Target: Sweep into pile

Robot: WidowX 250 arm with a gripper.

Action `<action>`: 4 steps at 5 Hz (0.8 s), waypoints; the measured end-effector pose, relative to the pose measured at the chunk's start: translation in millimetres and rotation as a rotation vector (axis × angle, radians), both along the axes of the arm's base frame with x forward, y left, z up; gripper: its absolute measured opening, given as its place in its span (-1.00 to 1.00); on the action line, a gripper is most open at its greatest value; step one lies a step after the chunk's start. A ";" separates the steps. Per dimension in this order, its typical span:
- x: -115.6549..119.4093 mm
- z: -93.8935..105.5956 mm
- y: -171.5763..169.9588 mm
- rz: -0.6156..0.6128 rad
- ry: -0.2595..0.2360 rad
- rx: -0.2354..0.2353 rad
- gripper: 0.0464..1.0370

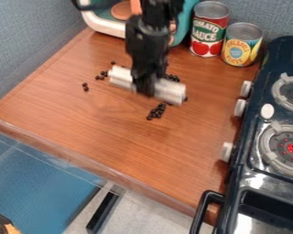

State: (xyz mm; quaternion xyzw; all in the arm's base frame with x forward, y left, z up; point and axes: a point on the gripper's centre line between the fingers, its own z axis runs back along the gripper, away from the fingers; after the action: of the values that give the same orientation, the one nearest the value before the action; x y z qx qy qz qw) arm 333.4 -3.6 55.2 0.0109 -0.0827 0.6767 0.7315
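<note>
On the left of the wooden surface there are two black beads, well apart from the fingers. A little to the right and farther, a small group of beads lies just beside the left end of the white roll, and one lone bead is beyond this end. In the middle, the black gripper hangs over the surface. Its fingers are closed about the middle of the roll, pinching it. The roll has its long axis across the gripper, slanting from far left to near right. To the right of the fingers, on the far side of the roll, is a cluster of beads, partly hidden. On the near side, to the right of the fingers, a narrow heap of beads points away from the roll, toward the near edge.

The coming move turns on this: beads lie on both sides of the roll, and the left ones are outside its left end. I judge that the sweep is only partly done. For the left beads, the roll should first come to their outer side, then push them right, toward the near heap. Round beads may roll away or slip past an end.
</note>
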 end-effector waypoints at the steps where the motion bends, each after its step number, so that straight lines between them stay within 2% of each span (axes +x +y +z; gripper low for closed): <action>1: -19.9 -3.5 -5.6 -0.011 -0.002 0.002 -0.33; 2: -34.4 -13.5 -5.5 -0.022 0.017 0.010 -0.33; 3: -32.2 -16.4 -3.1 -0.023 -0.003 0.026 -0.33; 4: -33.3 -35.8 -0.9 -0.028 0.035 0.043 -0.33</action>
State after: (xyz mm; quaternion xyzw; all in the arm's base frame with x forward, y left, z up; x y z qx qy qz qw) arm 300.0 -4.4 19.4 0.0373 -0.0847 0.6643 0.7417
